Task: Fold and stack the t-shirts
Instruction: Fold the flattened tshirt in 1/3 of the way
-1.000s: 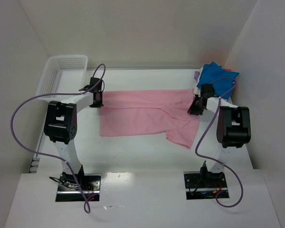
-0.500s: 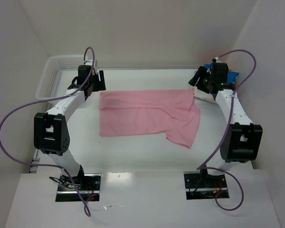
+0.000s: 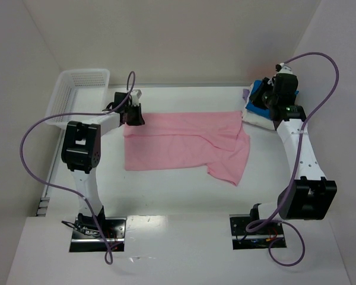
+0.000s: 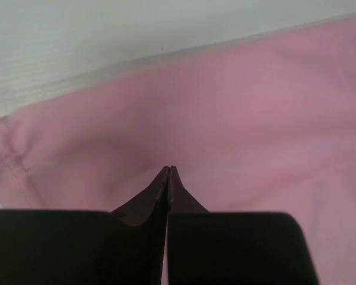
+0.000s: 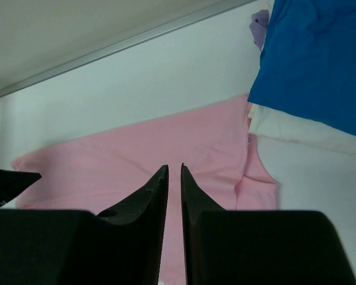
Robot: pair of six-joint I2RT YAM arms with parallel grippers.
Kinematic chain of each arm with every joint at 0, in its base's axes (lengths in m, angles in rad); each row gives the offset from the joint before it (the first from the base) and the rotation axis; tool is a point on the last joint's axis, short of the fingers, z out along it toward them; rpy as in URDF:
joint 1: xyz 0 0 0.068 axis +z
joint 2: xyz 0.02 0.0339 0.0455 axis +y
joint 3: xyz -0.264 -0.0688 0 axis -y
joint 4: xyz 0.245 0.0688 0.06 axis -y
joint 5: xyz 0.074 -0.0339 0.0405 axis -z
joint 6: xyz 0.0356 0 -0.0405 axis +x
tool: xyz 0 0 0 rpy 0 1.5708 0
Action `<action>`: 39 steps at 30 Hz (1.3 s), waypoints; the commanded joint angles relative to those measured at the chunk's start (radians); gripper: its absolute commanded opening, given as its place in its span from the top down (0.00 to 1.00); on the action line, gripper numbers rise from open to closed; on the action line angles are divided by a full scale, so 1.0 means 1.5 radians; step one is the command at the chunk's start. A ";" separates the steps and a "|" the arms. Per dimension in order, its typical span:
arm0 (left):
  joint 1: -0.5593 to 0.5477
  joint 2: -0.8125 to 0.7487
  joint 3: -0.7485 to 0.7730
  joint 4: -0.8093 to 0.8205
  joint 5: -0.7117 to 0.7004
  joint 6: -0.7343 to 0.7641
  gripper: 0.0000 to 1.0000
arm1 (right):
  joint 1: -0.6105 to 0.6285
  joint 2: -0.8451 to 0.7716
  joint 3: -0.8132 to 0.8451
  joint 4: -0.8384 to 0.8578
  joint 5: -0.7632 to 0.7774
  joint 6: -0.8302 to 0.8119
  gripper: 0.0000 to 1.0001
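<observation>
Pink shirt (image 3: 184, 142): spread flat, near-right corner rumpled.
My left claw (image 4: 168, 172): tips pressed together at its far-left corner; I cannot tell if cloth is caught.
My right claw (image 5: 174, 169): narrow slit, empty, above its far-right corner.
Blue shirt (image 5: 320, 59): on white shirt (image 5: 296, 130), just right of pink.
Basket (image 3: 77, 83): beyond its far-left corner.

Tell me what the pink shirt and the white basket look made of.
The pink t-shirt looks like soft matte cloth, probably cotton knit: it lies limp, creased, with a stitched hem. The basket looks like rigid white plastic: its walls form a moulded mesh.
</observation>
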 commanded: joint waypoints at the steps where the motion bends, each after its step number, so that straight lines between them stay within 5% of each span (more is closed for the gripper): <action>1: 0.002 0.020 0.055 -0.012 -0.031 -0.005 1.00 | -0.003 -0.044 0.003 -0.018 0.030 -0.015 0.80; 20: 0.002 0.108 0.185 -0.224 -0.334 -0.020 1.00 | -0.003 -0.057 -0.012 -0.038 0.030 -0.021 0.71; 39: 0.074 0.187 0.320 -0.241 -0.358 0.010 1.00 | -0.003 -0.063 -0.032 -0.044 0.013 -0.025 0.68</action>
